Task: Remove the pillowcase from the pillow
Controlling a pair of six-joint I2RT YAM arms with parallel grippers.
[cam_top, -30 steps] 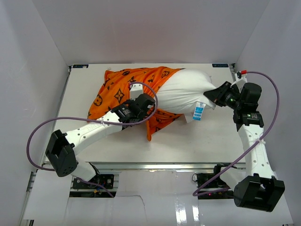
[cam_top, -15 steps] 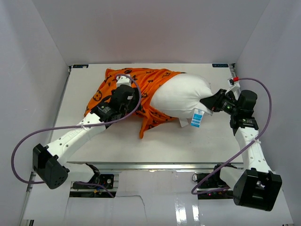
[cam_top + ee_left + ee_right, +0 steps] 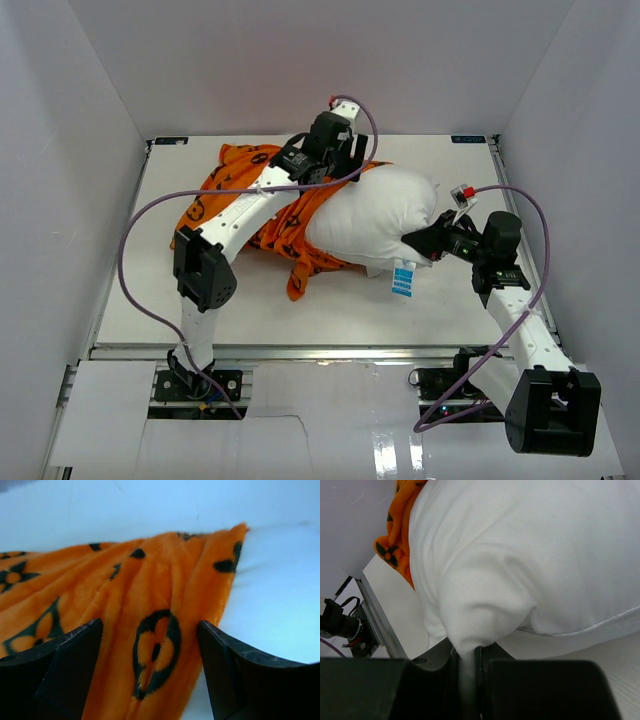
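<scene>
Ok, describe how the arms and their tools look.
Left arm and right arm: white tubular links, bulky black joint housings, each trailing a looping purple cable. Left tool and right tool: flat black fingers.

Pillowcase [image 3: 125, 590] bright orange plush, black flower and diamond motifs; one black ringed flower between black fingers [image 3: 55, 665] of left gripper [image 3: 149, 632]; pillow [image 3: 530, 555] plain white, its white corner pinched in black right gripper [image 3: 477, 654]; tag [image 3: 403, 280] white and blue, just beside right gripper; cables [image 3: 122, 262] purple; arms [image 3: 240, 210] white, joints black; table [image 3: 450, 300] off-white.
</scene>
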